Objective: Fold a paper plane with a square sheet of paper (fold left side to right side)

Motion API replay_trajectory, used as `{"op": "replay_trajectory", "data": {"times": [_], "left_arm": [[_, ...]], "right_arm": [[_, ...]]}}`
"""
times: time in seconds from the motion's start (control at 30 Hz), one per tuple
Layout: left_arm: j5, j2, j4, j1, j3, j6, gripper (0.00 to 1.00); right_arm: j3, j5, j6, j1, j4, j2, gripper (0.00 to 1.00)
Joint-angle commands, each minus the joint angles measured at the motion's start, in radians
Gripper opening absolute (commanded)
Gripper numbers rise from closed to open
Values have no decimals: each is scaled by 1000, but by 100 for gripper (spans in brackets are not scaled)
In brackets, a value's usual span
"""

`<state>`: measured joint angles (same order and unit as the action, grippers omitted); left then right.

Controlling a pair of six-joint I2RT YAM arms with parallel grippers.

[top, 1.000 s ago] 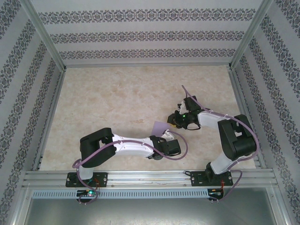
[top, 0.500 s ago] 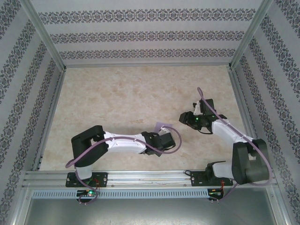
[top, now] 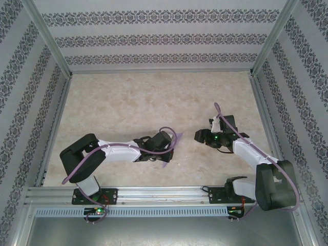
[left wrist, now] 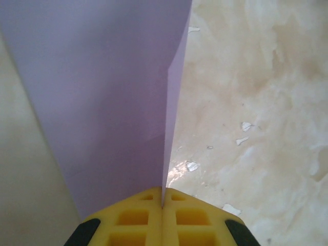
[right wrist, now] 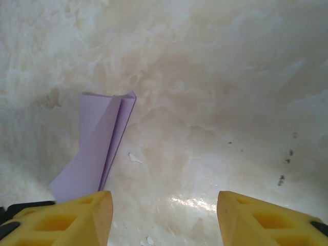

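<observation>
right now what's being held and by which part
The left gripper pinches the folded lavender-purple paper plane at its narrow end, on the crease. The right gripper is open, holding nothing.

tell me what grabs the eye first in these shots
The folded lavender paper stands out, pinched edge-on in the shut yellow fingers of the left gripper, near the front middle of the marble-patterned table. To its right, the right gripper hangs open and empty above the tabletop.
</observation>
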<state>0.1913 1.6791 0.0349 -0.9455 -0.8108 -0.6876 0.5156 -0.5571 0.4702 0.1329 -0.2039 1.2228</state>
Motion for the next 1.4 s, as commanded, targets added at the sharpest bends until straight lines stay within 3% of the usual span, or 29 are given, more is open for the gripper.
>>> {"op": "replay_trajectory", "data": {"times": [0.0, 0.27, 0.6, 1.37], "left_arm": [[125, 5, 146, 18, 2, -77, 0], [192, 44, 321, 51, 48, -194, 0], [253, 119, 524, 66, 88, -306, 0], [289, 194, 743, 81, 126, -422, 0]], "right_arm": [[-26, -81, -10, 4, 68, 11, 56], [-65, -151, 64, 37, 191, 63, 53], [-87, -119, 183, 86, 299, 113, 49], [-114, -113, 320, 147, 504, 201, 45]]}}
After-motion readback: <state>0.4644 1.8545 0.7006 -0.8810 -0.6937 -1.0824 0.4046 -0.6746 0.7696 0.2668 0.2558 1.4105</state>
